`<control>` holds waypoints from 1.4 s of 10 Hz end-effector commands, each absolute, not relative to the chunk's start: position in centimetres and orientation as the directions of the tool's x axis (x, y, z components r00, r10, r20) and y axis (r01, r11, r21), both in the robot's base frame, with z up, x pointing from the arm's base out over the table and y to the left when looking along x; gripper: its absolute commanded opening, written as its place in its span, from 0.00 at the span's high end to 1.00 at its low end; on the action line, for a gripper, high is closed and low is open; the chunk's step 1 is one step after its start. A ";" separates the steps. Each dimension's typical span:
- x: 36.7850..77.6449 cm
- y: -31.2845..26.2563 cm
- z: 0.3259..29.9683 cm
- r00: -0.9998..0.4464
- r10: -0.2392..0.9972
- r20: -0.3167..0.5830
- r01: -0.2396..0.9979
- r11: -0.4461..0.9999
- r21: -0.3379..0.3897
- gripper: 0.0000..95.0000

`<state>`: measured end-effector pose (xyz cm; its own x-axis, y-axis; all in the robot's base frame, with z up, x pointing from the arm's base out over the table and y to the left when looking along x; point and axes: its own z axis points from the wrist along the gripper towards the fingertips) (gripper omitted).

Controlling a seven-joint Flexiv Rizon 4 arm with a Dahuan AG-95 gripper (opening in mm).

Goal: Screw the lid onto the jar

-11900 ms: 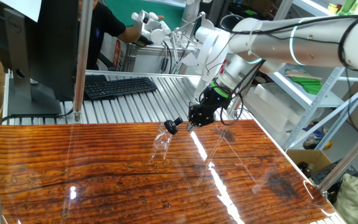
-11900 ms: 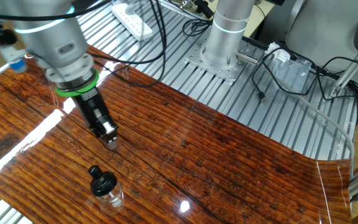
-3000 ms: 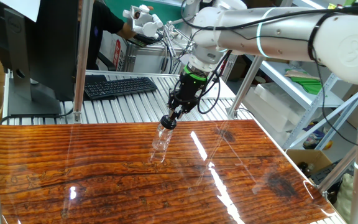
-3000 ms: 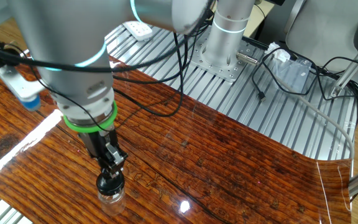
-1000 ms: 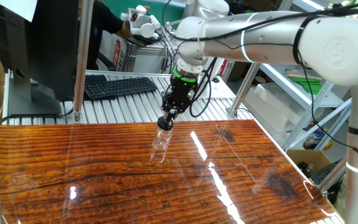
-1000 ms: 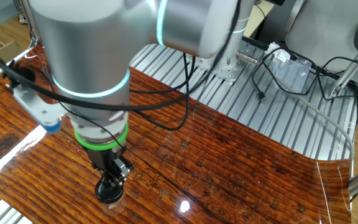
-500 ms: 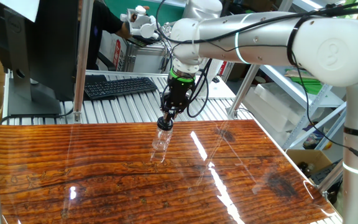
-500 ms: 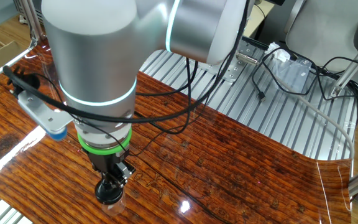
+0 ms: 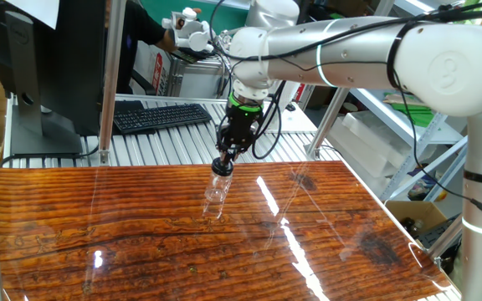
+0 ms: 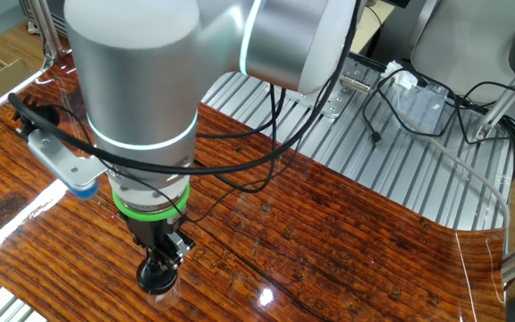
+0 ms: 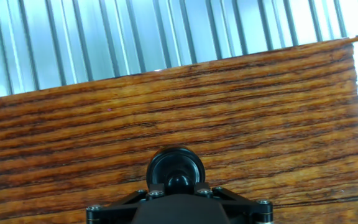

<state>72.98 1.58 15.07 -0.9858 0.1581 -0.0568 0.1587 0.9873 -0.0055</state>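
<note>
The gripper [image 9: 223, 160], pointing straight down, is clamped narrowly on the black lid [image 11: 176, 169], which is sitting directly beneath it atop the clear jar [image 9: 216, 192] on the counter [image 9: 141, 226]. The arm has just moved sideways to the jar, and the gripper has opened slightly from fully closed.

Arm reaches in from the right of one fixed view, wrist bent so the gripper [image 9: 223, 161] points straight down over the jar [image 9: 216, 190]. Fingers narrowed, clamped on the lid [image 11: 175, 169] atop the jar's neck. Green ring on wrist above.
</note>
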 end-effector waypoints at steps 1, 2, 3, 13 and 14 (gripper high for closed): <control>72.7 1.5 15.1 -0.984 0.160 -0.076 0.161 0.987 0.004 1.00; 72.7 1.5 15.3 -0.984 0.156 -0.083 0.156 0.988 0.005 1.00; 72.7 1.4 15.4 -0.983 0.157 -0.091 0.156 0.988 0.014 1.00; 72.7 1.5 15.1 -0.985 0.157 -0.072 0.157 0.988 0.017 1.00; 72.7 1.6 15.0 -0.986 0.157 -0.059 0.156 0.988 0.015 1.00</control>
<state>73.07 1.62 15.02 -0.9859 0.1572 -0.0567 0.1566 0.9876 0.0151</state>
